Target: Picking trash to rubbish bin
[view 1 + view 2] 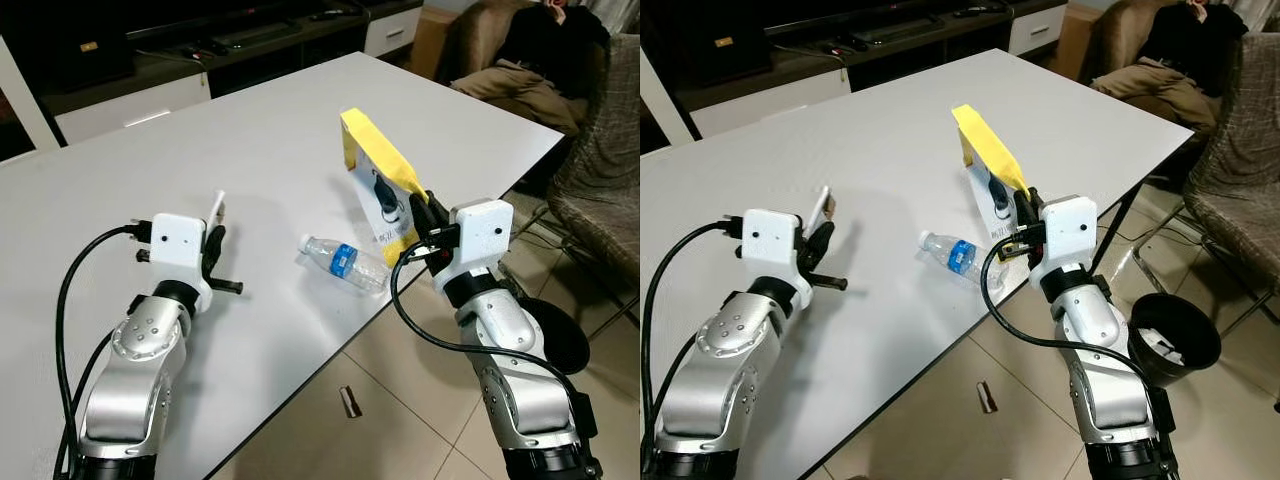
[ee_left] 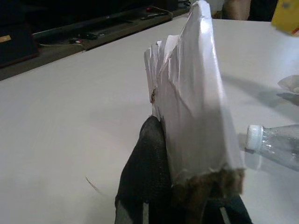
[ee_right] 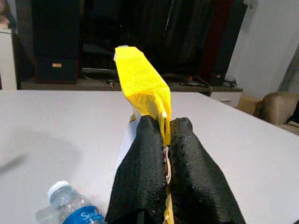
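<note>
Yellow carton (image 1: 378, 172) in right gripper (image 1: 428, 212)

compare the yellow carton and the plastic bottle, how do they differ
The yellow carton is opaque and held up off the table in the right claw. The plastic bottle is clear with a blue label and lies on its side on the white table, ungripped. Both sit near the table's right edge.

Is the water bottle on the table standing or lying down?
Lying down. The bottle rests on its side on the table near the edge, white cap pointing toward the left tool, blue label facing up.
</note>
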{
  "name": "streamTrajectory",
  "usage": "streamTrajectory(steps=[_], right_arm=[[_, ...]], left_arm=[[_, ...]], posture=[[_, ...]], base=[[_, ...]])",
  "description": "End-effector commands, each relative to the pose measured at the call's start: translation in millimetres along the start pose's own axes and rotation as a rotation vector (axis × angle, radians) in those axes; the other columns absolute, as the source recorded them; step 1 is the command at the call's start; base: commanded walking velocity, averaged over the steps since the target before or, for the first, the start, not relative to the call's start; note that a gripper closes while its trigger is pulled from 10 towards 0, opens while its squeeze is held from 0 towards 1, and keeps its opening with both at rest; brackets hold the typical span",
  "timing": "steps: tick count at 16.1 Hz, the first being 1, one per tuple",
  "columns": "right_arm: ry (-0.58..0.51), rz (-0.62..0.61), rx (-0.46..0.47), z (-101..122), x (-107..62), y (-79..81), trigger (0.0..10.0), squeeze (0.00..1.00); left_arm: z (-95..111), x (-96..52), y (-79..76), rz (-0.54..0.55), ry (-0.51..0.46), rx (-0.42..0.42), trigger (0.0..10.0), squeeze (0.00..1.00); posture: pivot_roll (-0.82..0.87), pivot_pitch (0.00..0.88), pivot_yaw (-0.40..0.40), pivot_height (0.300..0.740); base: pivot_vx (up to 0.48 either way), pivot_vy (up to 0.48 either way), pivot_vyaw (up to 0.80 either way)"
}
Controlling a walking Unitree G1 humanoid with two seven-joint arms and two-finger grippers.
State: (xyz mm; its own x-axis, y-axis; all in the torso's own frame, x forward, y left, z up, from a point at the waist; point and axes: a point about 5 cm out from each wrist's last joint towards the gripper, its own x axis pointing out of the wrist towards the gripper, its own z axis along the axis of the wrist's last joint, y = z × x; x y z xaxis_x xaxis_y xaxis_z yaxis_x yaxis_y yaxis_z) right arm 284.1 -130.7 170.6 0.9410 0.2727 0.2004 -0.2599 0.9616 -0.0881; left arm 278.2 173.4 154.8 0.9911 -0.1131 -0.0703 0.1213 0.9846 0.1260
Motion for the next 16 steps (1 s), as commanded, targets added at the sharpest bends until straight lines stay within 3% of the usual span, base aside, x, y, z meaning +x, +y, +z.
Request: streamTrajectory(steps=[1,7,16], right_arm=[[-0.004,-0.011,-0.006,3.6,-2.2,-0.9,10.0,0.0],[0.019,-0.013,-0.004,1.6,-4.0,-0.3,10.0,0.0],[0.028,-0.008,-0.011,0.6,-3.7,0.7,10.0,0.0]], left_arm=[[4.6,0.1,-2.4,-0.011,-0.012,0.015,10.0,0.0],[3.8,-0.2,-4.0,-0.022,-0.008,0.018,10.0,0.0],[3.1,-0.4,-2.3,-0.024,-0.001,0.028,10.0,0.0]], posture=[[-0.11,0.0,-0.027,0.74],[-0.11,0.0,-0.023,0.74],[-0.1,0.0,-0.023,0.74]], base=[[0.0,0.0,0.0],[0.0,0.0,0.0],[-0.3,0.0,0.0]])
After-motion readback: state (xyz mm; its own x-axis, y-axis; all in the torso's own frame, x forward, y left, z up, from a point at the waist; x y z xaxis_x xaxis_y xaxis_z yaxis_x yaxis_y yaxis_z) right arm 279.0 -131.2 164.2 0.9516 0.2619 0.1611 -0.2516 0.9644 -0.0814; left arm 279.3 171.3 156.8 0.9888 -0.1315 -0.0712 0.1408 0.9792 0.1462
